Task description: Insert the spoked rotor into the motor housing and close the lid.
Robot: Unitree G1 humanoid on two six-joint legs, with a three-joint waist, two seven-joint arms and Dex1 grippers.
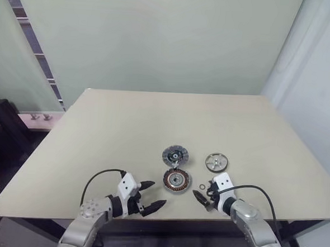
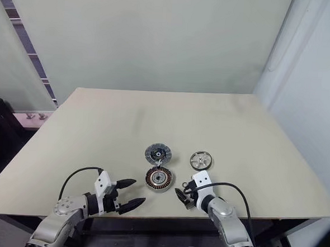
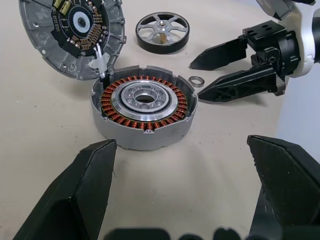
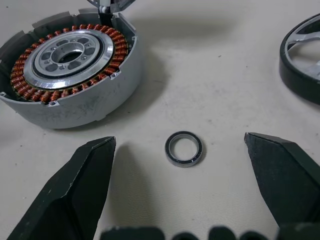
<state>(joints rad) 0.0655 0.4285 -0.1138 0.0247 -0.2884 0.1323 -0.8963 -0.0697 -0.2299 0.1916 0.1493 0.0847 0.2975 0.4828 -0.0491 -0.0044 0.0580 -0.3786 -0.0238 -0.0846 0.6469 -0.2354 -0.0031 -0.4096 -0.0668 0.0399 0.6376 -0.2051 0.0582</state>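
Nearest the table's front edge, the left gripper (image 1: 153, 195) is seen with its two black fingers spread wide apart and nothing between them, aimed toward the middle of the pale beige tabletop (image 1: 125, 126). The right gripper (image 1: 201, 198) is also parted and empty, with a tiny thin metal ring (image 4: 183, 148) lying flat on the table just ahead of the gap between its fingers, touched by neither one.

A little further in, the motor housing (image 3: 144, 112), a round shallow grey metal cup, is found between the two grippers and slightly beyond them. A ring of copper-orange windings is packed around its inside wall, and a silvery bearing plate with a dark hole sits in the centre. Nothing has been put into it so far.

Behind that, the lid (image 3: 70, 35), a round grey disc with radial fins at its edge and a dark circuit-board centre, is laid open, face up, and appears joined to the housing's far rim by a small hinge-like tab; the joint itself can't be made out clearly.

Off to the right of the lid and beyond the right gripper, the spoked rotor (image 3: 162, 32) is seen resting flat on the table, a small silver-grey wheel with several spokes, a central hub and what looks like a darker outer rim. It is kept well apart from the housing.
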